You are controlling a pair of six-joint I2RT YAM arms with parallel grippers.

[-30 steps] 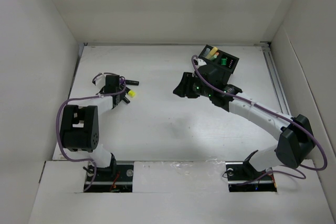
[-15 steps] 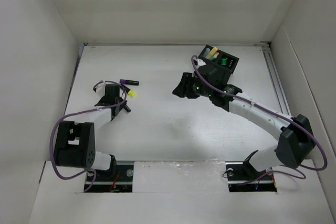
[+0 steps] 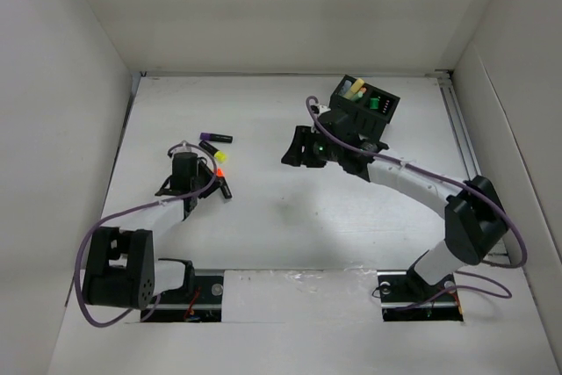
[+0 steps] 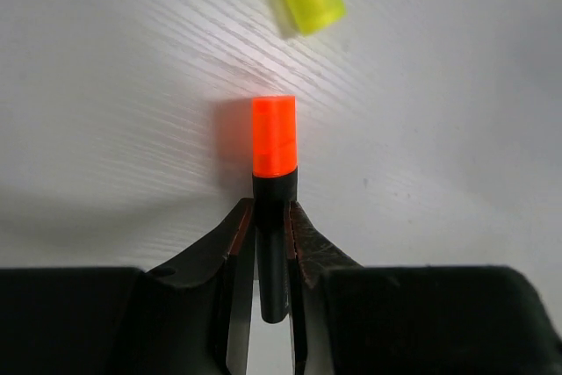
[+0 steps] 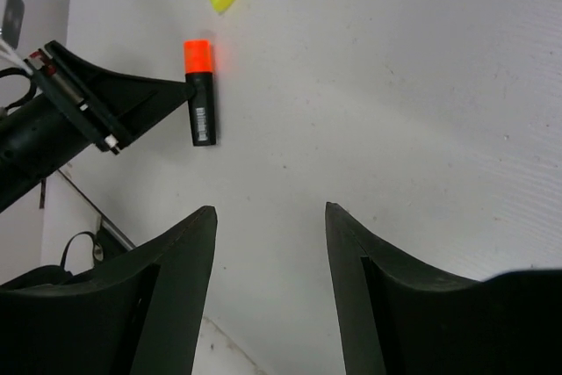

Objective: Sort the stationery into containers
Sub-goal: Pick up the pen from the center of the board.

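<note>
Fingers [image 4: 239, 243] of the left gripper [image 4: 270, 217] are seen pressed against both sides of the black barrel of an orange-capped highlighter [image 4: 274, 155], so that the pen is pinched just behind its cap. The cap is pointed away from the wrist, and the barrel's blunt end is visible in the narrow slot between the jaws. Whether the pen is lifted or resting on the table [image 3: 281, 217] cannot be told.

In the overhead view this highlighter is found in the left half of the table at middle depth, just right of the left gripper, with its cap toward the far side. A yellow-capped highlighter [image 3: 215, 154] is laid just beyond the orange cap, close but apart from it. A purple-capped marker [image 3: 215, 139] is placed a little farther still, lying roughly left to right.

The right gripper [image 5: 270, 210] is held with its two fingers spread wide and nothing between them, above bare table near the centre and turned toward the pens on the left. The black organiser box [image 3: 389, 104] is set at the far right of the table, turned at an angle, just behind the right wrist. A pale yellow pen and a green one are seen standing in its compartments.
</note>
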